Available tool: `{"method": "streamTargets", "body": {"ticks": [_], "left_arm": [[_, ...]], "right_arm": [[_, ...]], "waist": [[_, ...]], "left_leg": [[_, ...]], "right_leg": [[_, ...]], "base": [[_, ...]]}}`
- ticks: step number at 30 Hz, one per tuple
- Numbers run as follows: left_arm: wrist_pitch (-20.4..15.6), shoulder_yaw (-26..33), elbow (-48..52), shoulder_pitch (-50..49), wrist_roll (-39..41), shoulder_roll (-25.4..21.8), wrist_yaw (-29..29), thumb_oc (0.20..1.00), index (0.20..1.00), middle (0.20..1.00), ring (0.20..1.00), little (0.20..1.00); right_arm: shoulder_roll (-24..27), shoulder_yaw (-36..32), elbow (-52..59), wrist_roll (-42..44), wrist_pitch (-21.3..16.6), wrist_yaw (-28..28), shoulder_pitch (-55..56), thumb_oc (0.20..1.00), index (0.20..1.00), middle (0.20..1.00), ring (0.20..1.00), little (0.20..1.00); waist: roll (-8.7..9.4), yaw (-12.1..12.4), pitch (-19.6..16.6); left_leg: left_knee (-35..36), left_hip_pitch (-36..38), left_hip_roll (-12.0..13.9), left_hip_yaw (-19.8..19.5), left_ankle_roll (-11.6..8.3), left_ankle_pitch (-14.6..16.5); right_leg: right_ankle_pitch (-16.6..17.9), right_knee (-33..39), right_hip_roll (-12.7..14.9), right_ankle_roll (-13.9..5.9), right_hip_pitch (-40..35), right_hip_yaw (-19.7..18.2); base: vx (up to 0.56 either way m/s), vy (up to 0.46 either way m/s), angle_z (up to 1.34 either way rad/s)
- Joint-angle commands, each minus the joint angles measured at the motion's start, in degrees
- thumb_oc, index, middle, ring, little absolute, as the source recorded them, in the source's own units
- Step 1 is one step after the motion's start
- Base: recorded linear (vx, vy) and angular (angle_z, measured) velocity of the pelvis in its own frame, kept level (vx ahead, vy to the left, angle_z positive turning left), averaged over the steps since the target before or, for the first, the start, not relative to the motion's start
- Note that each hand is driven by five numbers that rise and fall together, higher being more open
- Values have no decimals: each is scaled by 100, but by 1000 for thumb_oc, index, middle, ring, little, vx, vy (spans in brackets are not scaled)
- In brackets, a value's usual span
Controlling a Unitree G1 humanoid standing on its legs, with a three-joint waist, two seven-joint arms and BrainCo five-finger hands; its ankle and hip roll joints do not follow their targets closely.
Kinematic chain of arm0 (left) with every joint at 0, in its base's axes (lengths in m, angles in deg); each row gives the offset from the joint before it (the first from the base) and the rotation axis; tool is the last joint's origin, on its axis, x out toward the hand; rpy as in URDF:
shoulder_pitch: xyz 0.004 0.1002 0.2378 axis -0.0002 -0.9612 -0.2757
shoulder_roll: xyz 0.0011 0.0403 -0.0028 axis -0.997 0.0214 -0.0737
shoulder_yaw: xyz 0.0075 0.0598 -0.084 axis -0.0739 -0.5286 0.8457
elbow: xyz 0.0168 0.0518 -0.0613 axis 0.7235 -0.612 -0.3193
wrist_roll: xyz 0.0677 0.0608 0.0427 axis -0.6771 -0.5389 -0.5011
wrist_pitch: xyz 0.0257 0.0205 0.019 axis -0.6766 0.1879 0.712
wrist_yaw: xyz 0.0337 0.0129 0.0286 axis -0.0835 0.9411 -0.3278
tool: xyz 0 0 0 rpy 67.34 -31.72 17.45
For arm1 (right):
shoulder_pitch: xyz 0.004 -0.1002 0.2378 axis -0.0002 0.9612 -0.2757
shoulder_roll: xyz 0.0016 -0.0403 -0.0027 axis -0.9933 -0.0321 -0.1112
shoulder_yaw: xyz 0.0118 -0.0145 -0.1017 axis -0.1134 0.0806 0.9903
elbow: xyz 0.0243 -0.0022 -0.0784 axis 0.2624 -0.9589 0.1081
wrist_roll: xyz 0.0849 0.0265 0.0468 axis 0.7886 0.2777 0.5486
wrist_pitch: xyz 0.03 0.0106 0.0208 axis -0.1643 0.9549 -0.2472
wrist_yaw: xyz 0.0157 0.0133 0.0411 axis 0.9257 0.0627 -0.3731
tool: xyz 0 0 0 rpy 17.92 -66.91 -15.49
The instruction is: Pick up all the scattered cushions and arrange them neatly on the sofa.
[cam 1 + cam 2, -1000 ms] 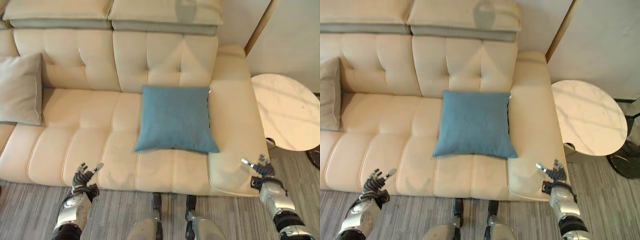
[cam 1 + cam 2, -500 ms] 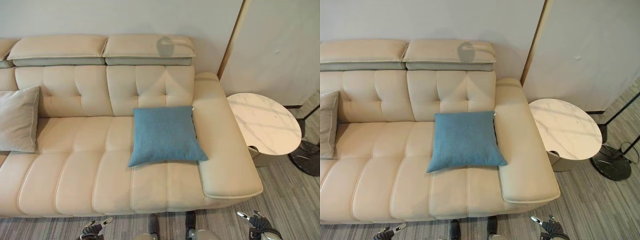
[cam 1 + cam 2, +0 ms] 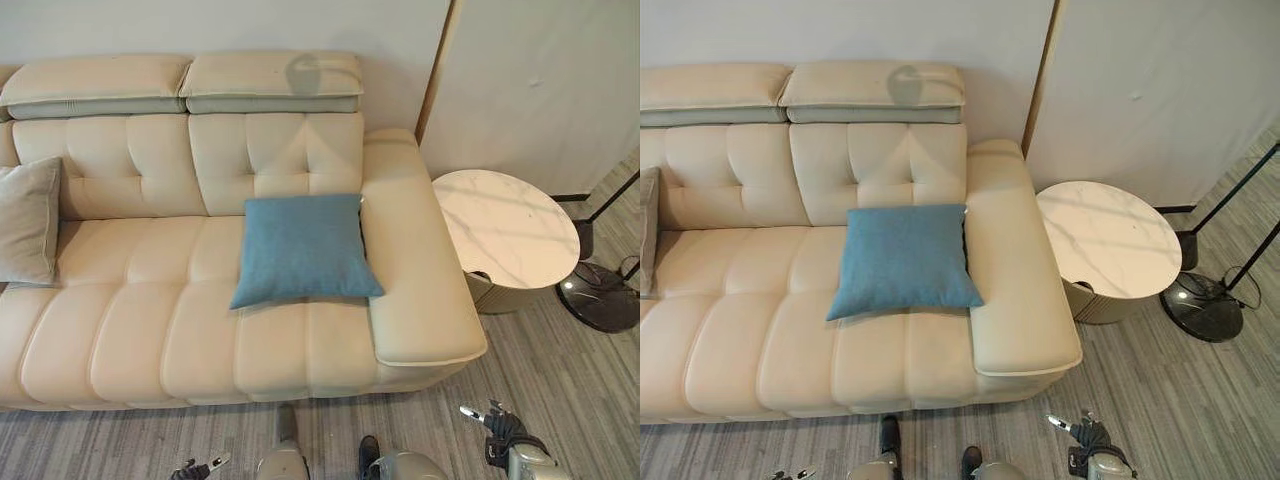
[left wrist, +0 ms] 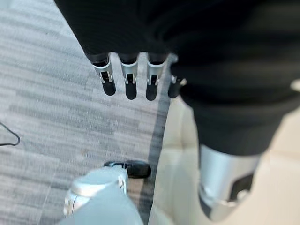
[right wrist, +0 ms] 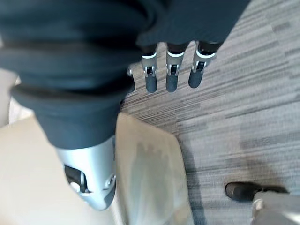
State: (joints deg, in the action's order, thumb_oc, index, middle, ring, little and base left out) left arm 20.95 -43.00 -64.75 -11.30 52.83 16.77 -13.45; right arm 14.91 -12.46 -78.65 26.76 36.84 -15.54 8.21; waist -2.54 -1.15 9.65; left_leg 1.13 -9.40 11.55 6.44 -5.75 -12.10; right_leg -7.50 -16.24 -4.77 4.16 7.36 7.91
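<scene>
Left eye view showed a cream tufted sofa (image 3: 150, 300) with a square blue cushion (image 3: 303, 248) lying flat on the seat, against the armrest at the sofa's right end. A grey cushion (image 3: 28, 220) leaned upright near the left end. Both hands hung low over the grey floor (image 3: 560, 360) before the sofa, left hand (image 4: 129, 79) and right hand (image 5: 171, 70) with fingers straight, slightly apart, empty. A round marble side table (image 3: 505, 228) stood beside the armrest.
</scene>
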Motion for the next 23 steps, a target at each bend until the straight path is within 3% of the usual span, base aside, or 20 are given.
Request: {"method": "streamTargets", "body": {"ticks": [1, 2, 4, 5, 13, 23], "left_arm": [[-59, -8, -77, 426, -31, -205, -28, 1000, 1000, 1000, 1000, 1000], [-59, -8, -77, 426, -31, -205, -28, 1000, 1000, 1000, 1000, 1000], [-62, 12, -114, 406, 51, -147, -15, 1000, 1000, 1000, 1000, 1000], [-43, 30, -109, 408, 160, -123, 14, 1000, 1000, 1000, 1000, 1000], [20, -218, -280, 497, -32, -27, 47, 1000, 1000, 1000, 1000, 1000], [47, -311, -458, 466, -394, -31, 6, 1000, 1000, 1000, 1000, 1000]], "right_arm": [[7, 64, 165, 109, -189, 82, -338, 1000, 1000, 1000, 1000, 1000], [7, 64, 165, 109, -189, 82, -338, 1000, 1000, 1000, 1000, 1000], [-16, 143, 103, 37, -148, 31, -371, 1000, 1000, 1000, 1000, 1000], [-61, 176, 52, 39, -112, 13, -387, 1000, 1000, 1000, 1000, 1000], [-172, 71, -107, 134, -109, 26, -234, 1000, 1000, 1000, 1000, 1000], [-414, 170, -369, 85, -70, -11, -181, 1000, 1000, 1000, 1000, 1000]], "waist": [[375, -66, 221], [376, -66, 223], [482, -14, 196], [473, -36, 92], [268, -289, -145], [364, -247, -236]], "left_leg": [[387, 244, -754, 282, 144, 317], [387, 246, -754, 282, 144, 317], [-434, 395, -964, 10, 317, 890], [-389, 541, -1010, -79, 360, 1069], [387, 1042, -1041, -30, 340, 1012], [387, 1168, -1068, 106, 376, 1174]], "right_leg": [[-114, 1392, 354, -576, -1142, 54], [-114, 1393, 354, -576, -1144, 53], [34, 1390, 503, -602, -1071, -34], [69, 1482, 504, -618, -1030, -97], [92, 1544, 560, -686, -1013, 121], [258, 1844, 662, -818, -1200, 54]], "base": [[-204, -119, 17], [-157, -68, 15], [-168, -52, 0], [-81, 11, -12], [1, 118, 16], [47, 81, -3]]}}
